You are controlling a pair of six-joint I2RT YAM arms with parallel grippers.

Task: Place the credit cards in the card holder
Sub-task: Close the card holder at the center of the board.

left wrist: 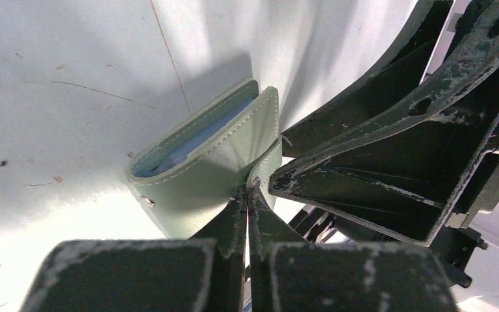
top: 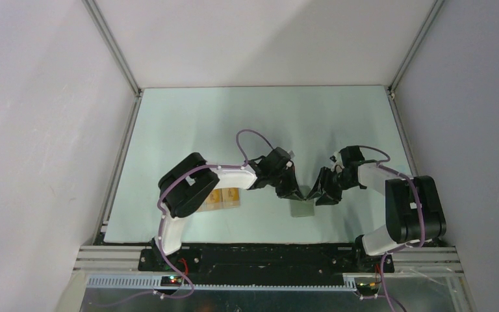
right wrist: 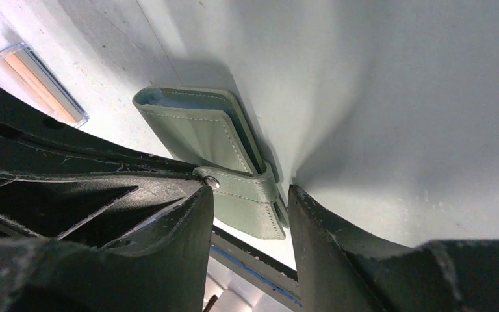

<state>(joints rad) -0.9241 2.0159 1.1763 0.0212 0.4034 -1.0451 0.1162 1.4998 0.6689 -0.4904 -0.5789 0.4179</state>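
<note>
Card holder in hand; no cards loaded.
My left gripper is clenched, seemingly pinching its snap edge. My right gripper is spread astride the snap tab. The credit cards lie in a clear box at the holder's 9 o'clock, so every insertion is left to do.

The pale green table is carrying a grey-green wallet, which is resting right at the tips of the left pincer and the right pincer. A clear box holding orange cards is sitting well apart, off to the left pincer's left.
</note>
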